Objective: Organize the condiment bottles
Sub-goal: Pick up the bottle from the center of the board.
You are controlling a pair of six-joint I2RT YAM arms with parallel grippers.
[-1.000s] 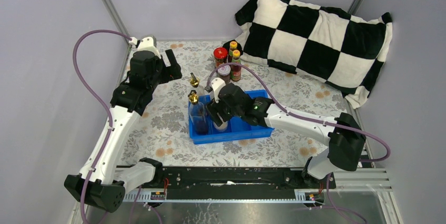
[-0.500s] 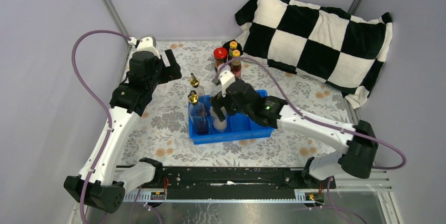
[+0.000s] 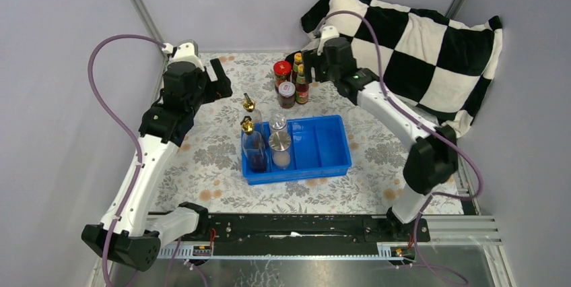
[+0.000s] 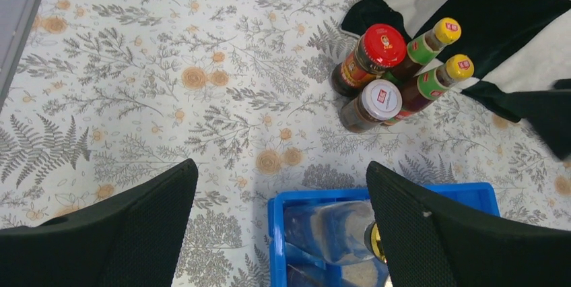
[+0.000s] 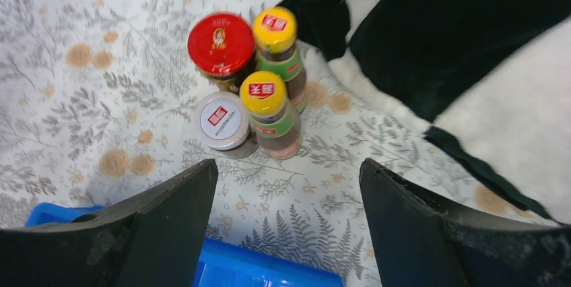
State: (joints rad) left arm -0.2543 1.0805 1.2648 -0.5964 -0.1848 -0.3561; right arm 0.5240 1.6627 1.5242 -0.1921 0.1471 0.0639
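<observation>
Red logo patch on each yellow cap (image 5: 262,91), another on white lid (image 5: 220,120), gold emblem on red lid (image 5: 220,42), no characters legible.

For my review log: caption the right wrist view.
Open right pincer above two yellow-capped bottles, red-lidded jar and white-lidded jar.

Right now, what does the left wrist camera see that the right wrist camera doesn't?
Only the left wrist view shows the open left gripper and a clear bottle inside the blue tray. Both views show part of the open right gripper. Both show the red-lidded jar, the white-lidded jar, the two yellow-capped bottles, the checkered pillow and part of the tray.
</observation>
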